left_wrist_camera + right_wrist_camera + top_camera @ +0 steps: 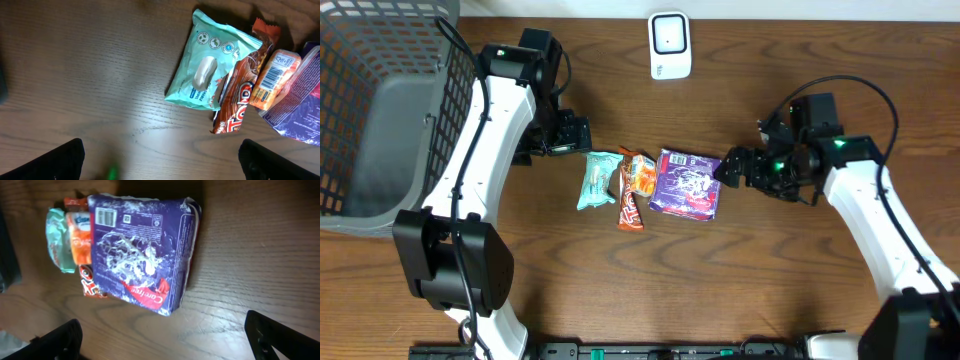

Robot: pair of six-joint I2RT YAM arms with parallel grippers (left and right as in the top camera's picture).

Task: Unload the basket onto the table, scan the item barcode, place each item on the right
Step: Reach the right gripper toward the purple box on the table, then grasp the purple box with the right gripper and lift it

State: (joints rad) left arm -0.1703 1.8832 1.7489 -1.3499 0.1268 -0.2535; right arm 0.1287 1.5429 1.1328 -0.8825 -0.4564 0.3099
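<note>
Your jaws stand wide apart, empty: green packet point(210, 60) ahead of left gripper point(160, 150), purple pack point(142, 255) ahead of right gripper point(162, 324).

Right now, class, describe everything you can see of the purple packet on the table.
The purple packet is a glossy, crinkled plastic pack with white print, a red band at one corner and a barcode facing up. It lies flat on the wooden table, at the row's end, against the orange packet.
</note>
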